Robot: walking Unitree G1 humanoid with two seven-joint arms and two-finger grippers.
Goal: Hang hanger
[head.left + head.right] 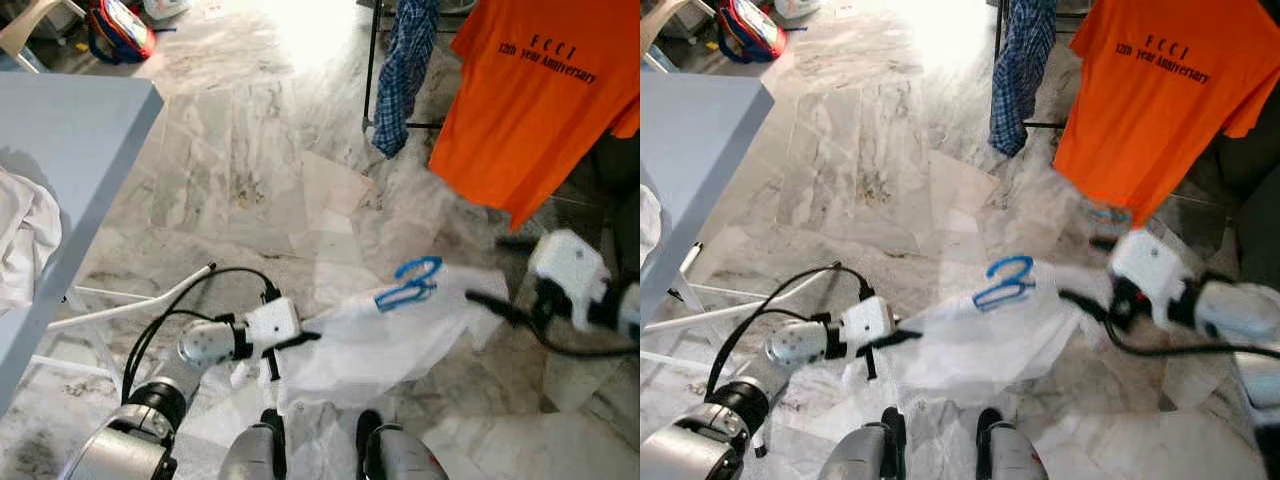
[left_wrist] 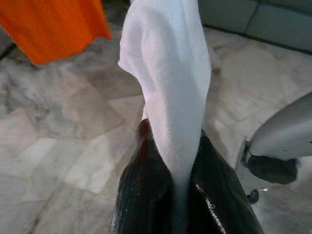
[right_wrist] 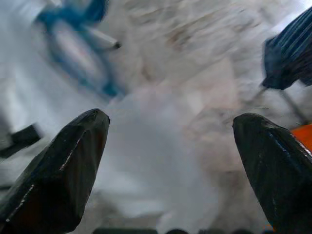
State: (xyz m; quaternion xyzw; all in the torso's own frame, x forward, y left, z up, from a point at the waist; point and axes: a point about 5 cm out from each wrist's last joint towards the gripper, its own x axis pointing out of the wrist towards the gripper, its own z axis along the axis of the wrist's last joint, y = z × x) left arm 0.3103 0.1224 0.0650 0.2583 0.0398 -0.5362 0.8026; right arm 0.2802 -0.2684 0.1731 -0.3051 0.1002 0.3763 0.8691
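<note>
White shirt on a blue hanger: our left end effector pinches it, right end effector spread; it could slip off.

At the upper right we read "FCCI" and "12th year Anniversary" in dark letters on the orange T-shirt.

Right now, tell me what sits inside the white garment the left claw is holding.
A blue hanger pokes out at the top of the white garment, its hook showing. The hanger's arms are covered by cloth. The left claw pinches one edge; the right claw is open beside it.
</note>
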